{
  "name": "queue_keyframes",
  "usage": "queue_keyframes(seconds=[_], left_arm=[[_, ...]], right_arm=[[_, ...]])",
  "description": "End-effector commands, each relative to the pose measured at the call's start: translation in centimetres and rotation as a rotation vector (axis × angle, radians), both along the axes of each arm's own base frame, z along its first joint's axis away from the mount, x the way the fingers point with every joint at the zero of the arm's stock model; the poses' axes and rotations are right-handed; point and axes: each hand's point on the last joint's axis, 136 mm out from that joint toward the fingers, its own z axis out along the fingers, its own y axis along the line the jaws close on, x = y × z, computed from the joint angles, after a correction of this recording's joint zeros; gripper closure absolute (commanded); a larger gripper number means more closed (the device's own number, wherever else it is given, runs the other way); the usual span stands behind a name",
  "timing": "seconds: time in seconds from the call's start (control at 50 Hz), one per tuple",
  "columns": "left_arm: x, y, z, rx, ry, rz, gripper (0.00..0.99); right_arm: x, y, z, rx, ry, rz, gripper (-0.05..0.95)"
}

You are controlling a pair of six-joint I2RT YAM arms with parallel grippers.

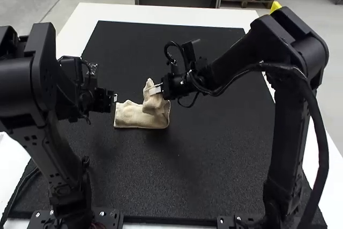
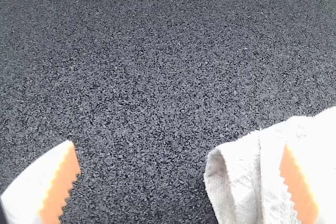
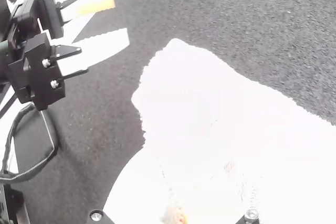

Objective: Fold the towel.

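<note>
Towel in its grasp, the right gripper is clenched on a raised, bunched part at the towel's one o'clock. From there the rest lies low toward nine o'clock — a narrow, layered strip with a lumpy top. Just off its ten o'clock corner, the left gripper is released, its orange-padded fingers spread wide. Beneath is the black mat, the towel near its middle. Farther out, the white table borders the mat at twelve o'clock.
</note>
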Motion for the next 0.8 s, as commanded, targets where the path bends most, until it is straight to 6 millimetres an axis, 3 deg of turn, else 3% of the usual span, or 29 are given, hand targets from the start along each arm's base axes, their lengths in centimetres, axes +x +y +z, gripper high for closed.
queue_keyframes(seconds=[0.0, 0.44, 0.78], left_arm=[[0.8, 0.5, 1.4, 0.002, -0.038, 0.012, 0.097], [0.7, 0.7, 1.4, -0.006, -0.042, 0.030, 0.095], [0.4, 4.2, 1.7, 0.017, -0.059, 0.126, 0.095]], right_arm=[[-0.3, 1.4, 1.2, 0.034, -0.009, 0.030, 0.92], [-1.3, 4.2, 1.5, 0.060, -0.019, 0.083, 0.92], [-0.9, 5.5, 1.3, 0.068, -0.013, 0.097, 0.92]])
